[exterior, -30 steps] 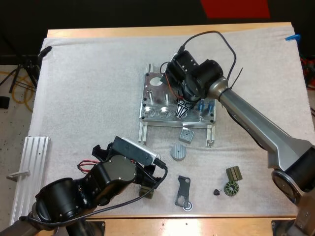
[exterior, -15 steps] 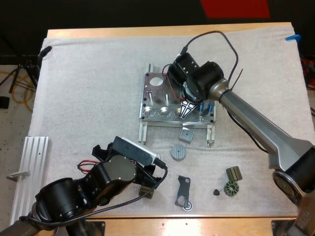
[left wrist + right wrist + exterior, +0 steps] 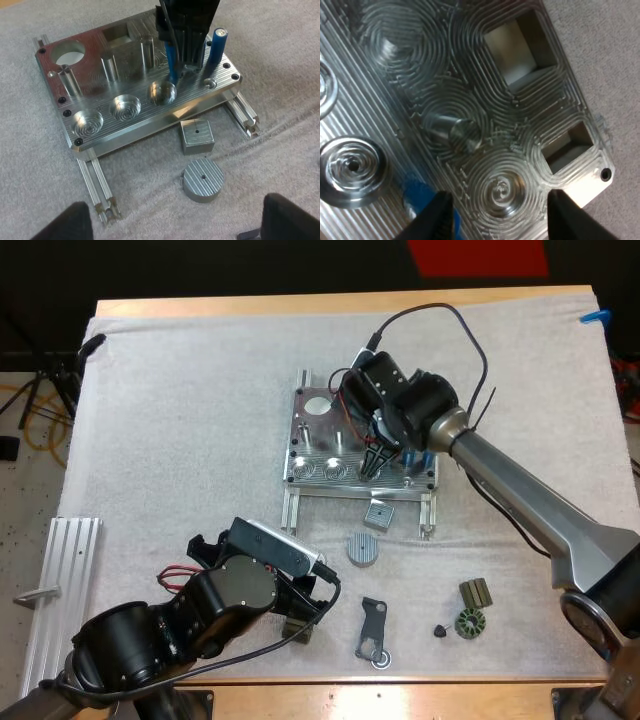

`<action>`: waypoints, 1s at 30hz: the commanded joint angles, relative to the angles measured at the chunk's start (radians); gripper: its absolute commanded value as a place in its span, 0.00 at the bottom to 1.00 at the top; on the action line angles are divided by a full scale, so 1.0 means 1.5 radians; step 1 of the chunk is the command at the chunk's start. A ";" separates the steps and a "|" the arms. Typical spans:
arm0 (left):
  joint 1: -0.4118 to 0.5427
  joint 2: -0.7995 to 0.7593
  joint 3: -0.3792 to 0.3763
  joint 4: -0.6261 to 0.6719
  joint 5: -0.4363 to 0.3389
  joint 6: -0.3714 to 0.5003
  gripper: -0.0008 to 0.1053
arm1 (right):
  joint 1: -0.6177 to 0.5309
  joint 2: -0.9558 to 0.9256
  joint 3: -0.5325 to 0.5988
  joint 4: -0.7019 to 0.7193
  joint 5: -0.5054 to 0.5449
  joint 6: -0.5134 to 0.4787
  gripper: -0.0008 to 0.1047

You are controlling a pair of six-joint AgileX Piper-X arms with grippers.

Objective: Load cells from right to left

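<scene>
The metal fixture [image 3: 310, 435] lies mid-mat, with round recesses along its front. My right gripper [image 3: 370, 464] points down onto its front right part. In the right wrist view its fingers [image 3: 440, 215] stand apart over bare metal [image 3: 470, 95], and a blue cylinder [image 3: 417, 192] shows just outside one finger. The left wrist view shows that cylinder [image 3: 171, 62] leaning beside the right gripper [image 3: 187, 67], above a recess [image 3: 162, 93]. Another blue cylinder [image 3: 217, 45] stands upright at the fixture's right end [image 3: 428, 458]. My left gripper [image 3: 182, 222] hovers open, high over the mat, near the table's front.
In front of the fixture lie a square metal block [image 3: 378, 515] and a ribbed round disc [image 3: 363, 549]. Near the front edge are a black bracket [image 3: 373, 630], a small dark piece [image 3: 440, 630], a toothed ring [image 3: 468, 624] and an olive block [image 3: 476, 592]. An aluminium rail [image 3: 62, 590] lies far left.
My right gripper shifted slightly right, then back left, over the fixture's front row. The left arm has not moved.
</scene>
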 commanded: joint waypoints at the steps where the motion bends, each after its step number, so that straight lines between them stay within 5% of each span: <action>1: -0.002 -0.003 -0.002 0.003 -0.016 0.000 0.65 | -0.002 0.009 0.009 0.006 -0.006 -0.014 0.42; 18: -0.002 -0.003 -0.002 0.001 -0.016 0.000 0.65 | -0.002 0.003 0.009 0.026 0.014 -0.020 0.42; 30: -0.002 -0.003 -0.002 -0.001 -0.016 0.060 0.65 | -0.002 -0.087 0.009 0.095 -0.014 0.124 0.42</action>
